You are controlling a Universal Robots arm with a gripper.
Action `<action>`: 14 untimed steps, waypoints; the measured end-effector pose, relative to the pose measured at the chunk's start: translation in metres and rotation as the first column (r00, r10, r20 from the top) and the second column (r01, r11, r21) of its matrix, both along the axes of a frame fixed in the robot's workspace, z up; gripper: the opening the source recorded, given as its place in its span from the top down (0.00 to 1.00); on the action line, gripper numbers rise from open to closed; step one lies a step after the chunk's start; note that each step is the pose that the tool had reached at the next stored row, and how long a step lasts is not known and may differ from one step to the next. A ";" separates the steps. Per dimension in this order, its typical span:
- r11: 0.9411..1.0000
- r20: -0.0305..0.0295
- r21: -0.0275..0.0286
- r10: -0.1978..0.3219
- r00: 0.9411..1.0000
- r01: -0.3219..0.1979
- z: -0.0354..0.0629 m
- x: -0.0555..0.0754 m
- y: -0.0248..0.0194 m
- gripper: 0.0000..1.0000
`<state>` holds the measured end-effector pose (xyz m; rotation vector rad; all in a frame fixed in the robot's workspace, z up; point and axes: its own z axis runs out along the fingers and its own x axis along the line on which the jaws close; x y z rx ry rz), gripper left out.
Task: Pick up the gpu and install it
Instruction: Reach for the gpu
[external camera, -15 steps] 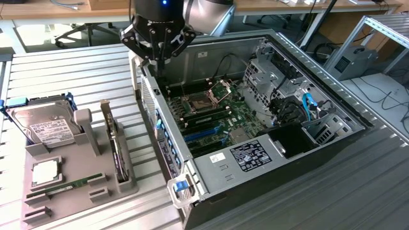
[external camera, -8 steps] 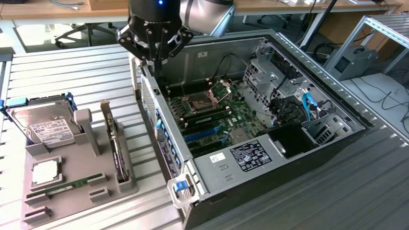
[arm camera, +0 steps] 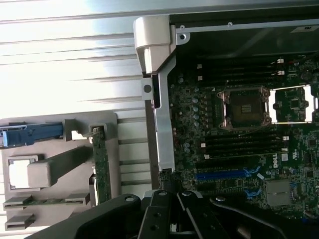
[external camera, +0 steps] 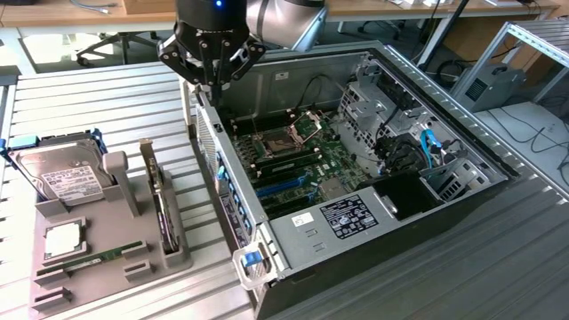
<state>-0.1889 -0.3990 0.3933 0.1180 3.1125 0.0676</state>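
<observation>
step: pick-up not yet begun | black multi-link gripper: fingers together, empty, above open grey metal computer case wall | gpu: long dark flat card, on edge in grey holder tray, well apart | need: part fingers, align with card's top edge

In the wrist view, a small white mark on the motherboard looks like the Dell brand, set sideways. In the exterior view the hard drive carries a white label. The metal cover in the case bears a black label and a white sticker; none of their print can be read.
</observation>
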 end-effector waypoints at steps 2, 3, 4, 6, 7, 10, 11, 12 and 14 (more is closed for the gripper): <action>1.000 0.000 0.000 0.000 1.000 0.000 0.0000 -0.002 0.0000 0.89; 1.000 0.000 0.000 0.000 1.000 0.000 0.0000 -0.003 0.0000 0.89; 1.000 0.000 0.000 0.000 1.000 0.000 0.0000 -0.003 0.0000 0.89; 1.000 0.000 0.000 0.000 1.000 0.000 0.0000 -0.004 0.0000 0.89; 1.000 0.000 0.000 0.000 1.000 0.000 0.0000 -0.005 0.0000 0.89; 1.000 0.000 0.000 0.000 1.000 0.000 0.0000 -0.006 0.0000 0.89; 1.000 0.000 0.000 0.000 1.000 0.000 0.0000 -0.006 0.0000 0.89; 1.000 0.000 0.000 0.000 1.000 0.000 0.0000 -0.006 0.0000 0.89; 1.000 0.000 0.000 0.000 1.000 0.000 0.0000 -0.006 0.0000 0.89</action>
